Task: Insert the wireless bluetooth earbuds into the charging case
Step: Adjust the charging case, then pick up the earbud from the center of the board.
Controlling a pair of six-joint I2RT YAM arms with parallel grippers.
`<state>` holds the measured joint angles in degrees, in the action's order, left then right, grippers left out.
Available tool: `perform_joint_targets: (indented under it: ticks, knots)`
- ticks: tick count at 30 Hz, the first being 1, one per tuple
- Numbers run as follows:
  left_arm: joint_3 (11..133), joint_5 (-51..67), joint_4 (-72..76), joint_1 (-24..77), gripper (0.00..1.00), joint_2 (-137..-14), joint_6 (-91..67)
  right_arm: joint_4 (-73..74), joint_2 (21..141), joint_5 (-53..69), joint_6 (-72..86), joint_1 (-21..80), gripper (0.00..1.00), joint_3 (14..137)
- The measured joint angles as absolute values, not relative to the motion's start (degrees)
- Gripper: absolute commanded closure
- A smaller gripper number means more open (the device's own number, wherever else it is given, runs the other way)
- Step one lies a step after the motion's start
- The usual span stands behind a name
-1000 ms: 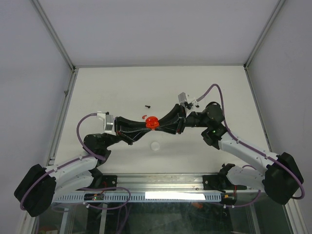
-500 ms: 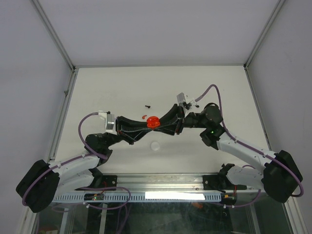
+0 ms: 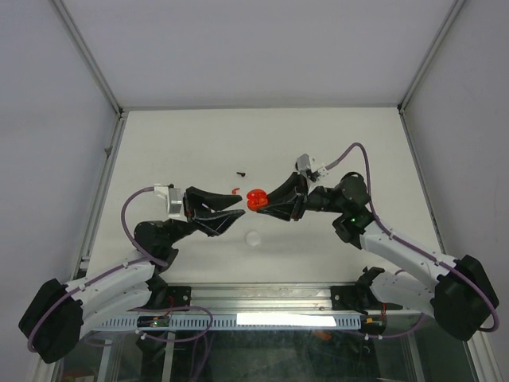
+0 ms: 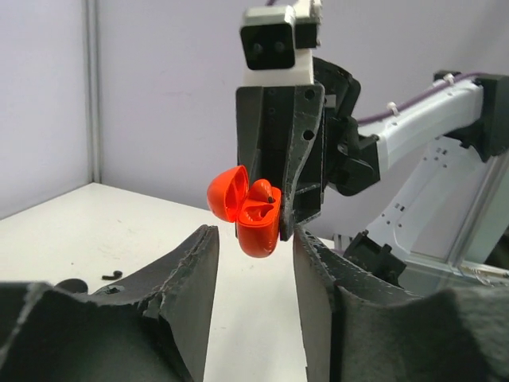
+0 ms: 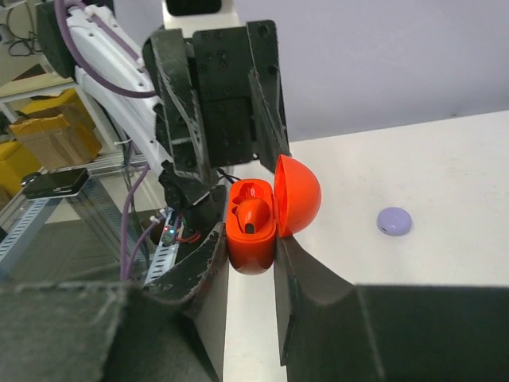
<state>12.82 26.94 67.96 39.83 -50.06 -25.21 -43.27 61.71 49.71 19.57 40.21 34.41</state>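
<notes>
My right gripper point(image 3: 266, 200) is shut on an open red charging case point(image 3: 255, 199) and holds it above the table. In the right wrist view the case point(image 5: 250, 239) sits between my fingers with its lid point(image 5: 298, 195) swung open to the right, and one red earbud point(image 5: 253, 215) lies in it. My left gripper point(image 3: 235, 216) is open and empty, just left of the case and apart from it; the left wrist view shows the case point(image 4: 256, 227) just beyond its fingertips. A second red earbud point(image 3: 235, 190) and a black earbud point(image 3: 241, 171) lie on the table.
A small round lavender case point(image 3: 253, 237) lies shut on the table in front of the grippers; it also shows in the right wrist view point(image 5: 394, 220). The white table point(image 3: 358, 135) has walls at the back and both sides.
My left gripper has opened and is now clear of the red case. My right gripper has shifted slightly right with the case still in it.
</notes>
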Motion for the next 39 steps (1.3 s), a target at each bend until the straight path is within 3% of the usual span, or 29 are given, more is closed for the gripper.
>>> perform_joint_targets:
  ticks: [6,13,19,24,39]
  knots:
    - [12.9,20.5,53.8,39.8,0.41,-43.1,-21.3,-40.8,57.5,46.4,17.0,37.2,0.97,31.0]
    - [19.4,9.8,31.4,39.8,0.38,-44.2,-19.9,-36.2,52.0,40.6,12.9,36.4,0.97,26.7]
    - [28.9,-1.6,15.4,39.8,0.39,-52.8,-21.7,-35.3,49.5,39.2,11.8,36.2,0.97,23.1]
    - [33.2,-9.1,6.4,39.8,0.38,-60.7,-25.4,-35.2,48.8,31.0,10.1,36.0,0.97,21.2]
    - [44.4,-15.0,-2.8,36.3,0.41,-86.5,-29.4,-35.4,46.6,25.4,8.8,35.8,0.97,18.7]
